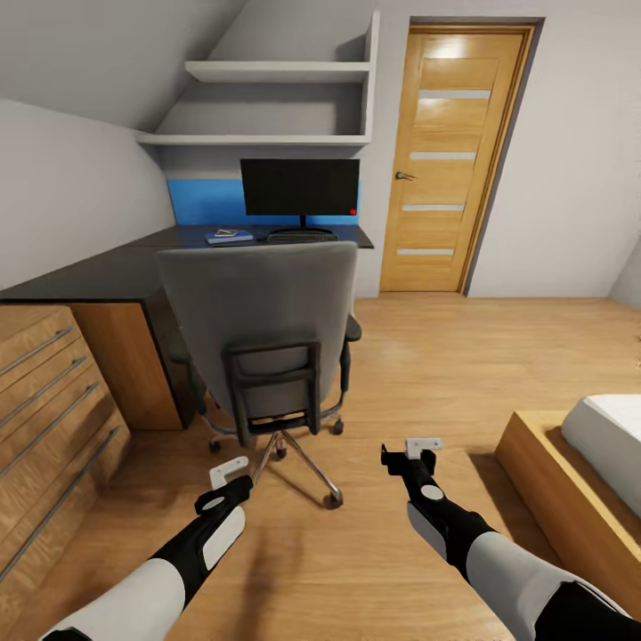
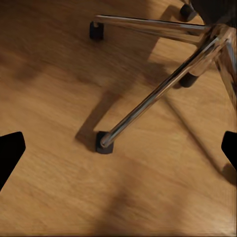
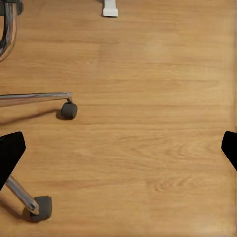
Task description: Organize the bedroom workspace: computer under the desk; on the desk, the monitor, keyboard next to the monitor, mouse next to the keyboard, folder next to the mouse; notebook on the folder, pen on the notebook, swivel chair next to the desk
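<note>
The grey swivel chair stands with its back to me, in front of the black desk. On the desk's far end stand the monitor and, below it, the keyboard. To their left lies the blue folder with a pale notebook on it. The computer is hidden behind the chair. Mouse and pen are too small to make out. My left gripper hangs open over the chair's chrome base. My right gripper is open above bare floor beside a castor.
A wooden chest of drawers stands at my left, touching the desk's near end. A bed with a wooden frame is at the right. A closed wooden door is beyond the desk, and wall shelves hang above the monitor.
</note>
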{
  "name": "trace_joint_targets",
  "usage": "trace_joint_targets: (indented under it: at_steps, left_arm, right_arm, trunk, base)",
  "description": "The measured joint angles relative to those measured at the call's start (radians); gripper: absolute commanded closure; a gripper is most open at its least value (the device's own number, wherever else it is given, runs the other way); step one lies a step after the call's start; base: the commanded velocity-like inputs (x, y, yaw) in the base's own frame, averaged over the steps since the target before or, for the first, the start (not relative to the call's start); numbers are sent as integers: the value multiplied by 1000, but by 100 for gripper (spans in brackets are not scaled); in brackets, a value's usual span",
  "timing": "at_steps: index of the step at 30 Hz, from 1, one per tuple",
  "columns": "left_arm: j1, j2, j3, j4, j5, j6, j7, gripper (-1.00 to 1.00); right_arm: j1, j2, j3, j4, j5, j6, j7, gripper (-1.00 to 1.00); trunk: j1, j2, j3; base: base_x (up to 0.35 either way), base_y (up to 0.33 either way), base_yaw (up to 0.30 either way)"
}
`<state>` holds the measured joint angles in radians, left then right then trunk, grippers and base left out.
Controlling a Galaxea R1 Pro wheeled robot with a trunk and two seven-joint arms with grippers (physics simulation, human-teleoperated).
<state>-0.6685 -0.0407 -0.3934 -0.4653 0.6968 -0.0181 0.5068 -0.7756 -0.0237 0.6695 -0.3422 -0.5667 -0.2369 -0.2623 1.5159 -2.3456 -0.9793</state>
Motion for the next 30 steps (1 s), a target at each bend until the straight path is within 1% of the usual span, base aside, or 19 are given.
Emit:
trace_joint_targets:
  at_steps: [7, 25, 29, 30]
  left_arm:
    - [0, 0, 0, 0, 0, 0, 0, -100]
    - [0, -2, -1, -1, 1, 0, 1, -100]
    - [0, -13, -13, 0, 0, -1, 2, -100]
    - [0, -23, -23, 0, 0, -2, 2, -100]
  right_arm:
    - [0, 4, 2, 1, 3, -7, 0, -100]
    - [1, 6, 7, 1, 3, -13, 0, -100]
    - [1, 8, 7, 1, 4, -13, -1, -100]
    - [2, 9, 8, 1, 4, -13, -1, -100]
  trunk:
    - [0, 0, 0]
    - [0, 0, 0]
    - [0, 0, 0]
    - [0, 0, 0]
  base:
    - [-13, -51, 153]
    - [-1, -3, 266]
    - [0, 0, 157]
    - [0, 0, 72]
